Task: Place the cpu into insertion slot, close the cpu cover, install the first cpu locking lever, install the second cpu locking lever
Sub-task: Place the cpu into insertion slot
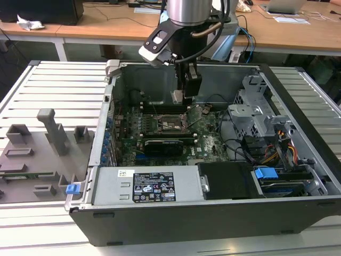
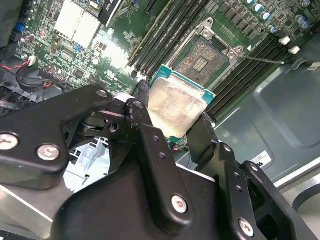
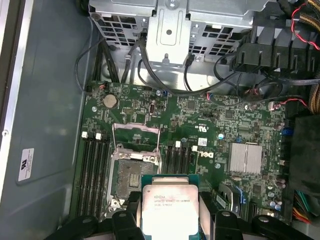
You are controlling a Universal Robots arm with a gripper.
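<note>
The cpu (image 2: 176,106), a small square chip with a silvery-beige top on a green edge, is pinched between my gripper's black fingers (image 2: 142,96) in both wrist views. My gripper (image 3: 170,212) is shut on the cpu (image 3: 169,202) and holds it above the green motherboard, just beside the insertion slot (image 3: 134,175). The slot's dark centre lies bare, with the cpu cover (image 3: 136,134) swung up and open behind it. In the exterior view my gripper (image 1: 184,99) hangs inside the open computer case, a little above the insertion slot (image 1: 169,124).
Black memory slots (image 3: 92,170) flank the socket on both sides. A silver heatsink (image 3: 245,157) sits nearby on the board. A metal drive cage (image 3: 170,30) with cables stands beyond. The power supply (image 1: 154,186) fills the case front. A grey fixture plate (image 1: 37,154) lies outside.
</note>
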